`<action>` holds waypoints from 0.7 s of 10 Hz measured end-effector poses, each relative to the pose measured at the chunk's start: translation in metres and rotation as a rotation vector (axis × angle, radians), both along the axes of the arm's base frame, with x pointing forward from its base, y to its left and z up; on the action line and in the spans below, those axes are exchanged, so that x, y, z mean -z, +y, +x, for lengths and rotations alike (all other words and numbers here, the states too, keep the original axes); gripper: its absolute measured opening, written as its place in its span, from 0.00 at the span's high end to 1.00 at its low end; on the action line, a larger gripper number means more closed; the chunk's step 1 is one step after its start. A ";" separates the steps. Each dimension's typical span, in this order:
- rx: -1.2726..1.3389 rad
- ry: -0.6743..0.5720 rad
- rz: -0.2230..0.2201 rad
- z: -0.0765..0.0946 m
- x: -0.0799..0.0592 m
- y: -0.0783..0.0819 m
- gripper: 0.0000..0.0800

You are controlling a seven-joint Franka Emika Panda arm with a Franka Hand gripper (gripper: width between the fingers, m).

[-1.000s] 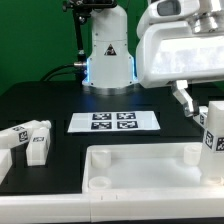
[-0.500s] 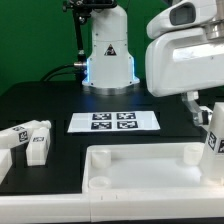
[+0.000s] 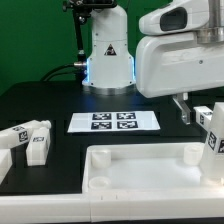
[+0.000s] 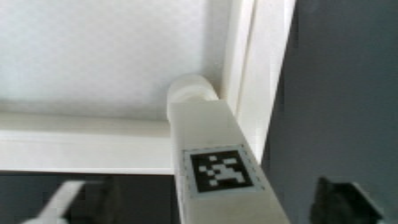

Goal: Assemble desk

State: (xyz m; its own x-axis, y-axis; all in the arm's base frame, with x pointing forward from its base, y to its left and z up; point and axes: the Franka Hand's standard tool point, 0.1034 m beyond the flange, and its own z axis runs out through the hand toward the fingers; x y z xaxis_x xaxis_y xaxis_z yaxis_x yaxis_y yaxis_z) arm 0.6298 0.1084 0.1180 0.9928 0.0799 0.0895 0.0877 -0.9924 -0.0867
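The white desk top (image 3: 140, 172) lies rim-up at the front of the table. One chunky white leg (image 3: 213, 135) with a square tag stands upright at the top's corner on the exterior view's right; in the wrist view the leg (image 4: 214, 150) rises from that corner (image 4: 107, 60). My gripper (image 3: 198, 110) hangs over this leg. Its fingers (image 4: 59, 203) straddle the leg with dark gaps on both sides, so the gripper (image 4: 205, 207) is open and not gripping. Two more tagged legs (image 3: 27, 140) lie at the exterior view's left.
The marker board (image 3: 113, 121) lies flat on the black table behind the desk top. The robot's base (image 3: 108, 55) stands at the back before a green wall. The large white gripper body (image 3: 180, 55) fills the upper right of the exterior view.
The gripper body shifted toward the exterior view's right, then back left, staying over the upright leg. The leg has shifted slightly; the desk top and the two loose legs have not moved.
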 end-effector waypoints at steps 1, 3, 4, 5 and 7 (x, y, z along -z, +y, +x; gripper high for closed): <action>0.058 0.006 0.008 0.000 0.000 0.001 0.49; 0.156 0.016 0.017 0.000 0.000 0.001 0.89; 0.190 0.019 0.022 0.000 0.000 0.002 0.97; 0.191 0.020 0.022 0.000 0.000 0.002 0.97; 0.161 0.017 0.018 -0.001 0.000 0.002 1.00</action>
